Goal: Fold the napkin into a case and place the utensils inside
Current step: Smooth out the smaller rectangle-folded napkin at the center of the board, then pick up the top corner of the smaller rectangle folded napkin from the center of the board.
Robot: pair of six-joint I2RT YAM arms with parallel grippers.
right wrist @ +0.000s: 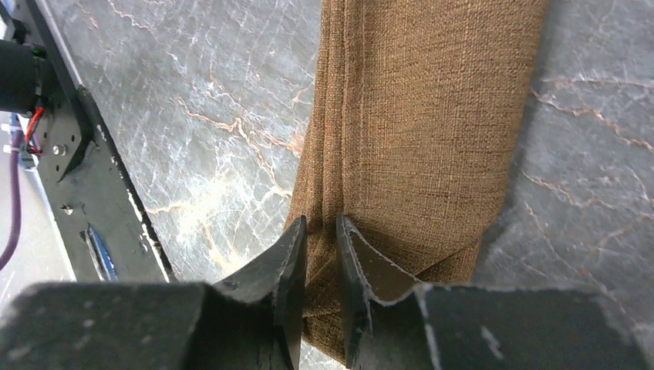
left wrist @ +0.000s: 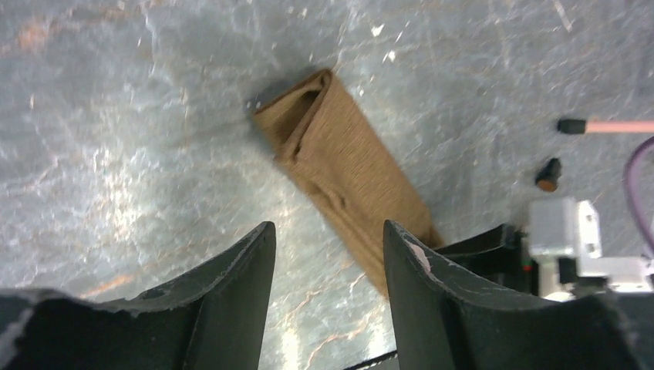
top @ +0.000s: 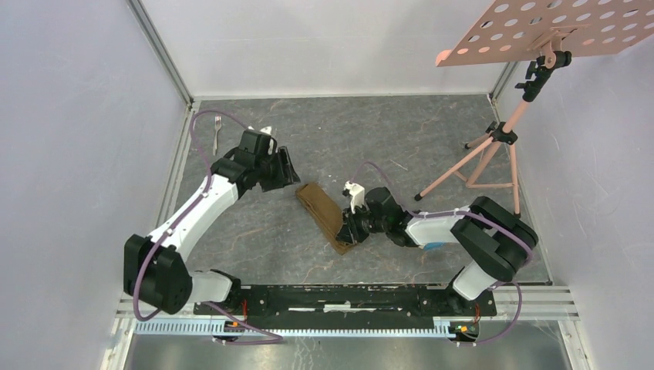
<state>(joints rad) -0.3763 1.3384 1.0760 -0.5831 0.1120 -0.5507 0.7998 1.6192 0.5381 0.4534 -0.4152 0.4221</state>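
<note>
While my right gripper [right wrist: 320,223] is slightly open at the near end of the long narrow brown cloth case [right wrist: 416,116] lying mid-table | left gripper [left wrist: 328,231] open, empty, near its far end | small silver metal fork [top: 217,127] well apart, far-left | risk: a tug unravels the folds

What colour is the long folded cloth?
The folded woven cloth napkin is plain brown; the right wrist view shows it best.

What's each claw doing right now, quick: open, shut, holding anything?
Left gripper: open, holding nothing.
Right gripper: slightly open, holding nothing, at one end of the folded brown napkin.
</note>
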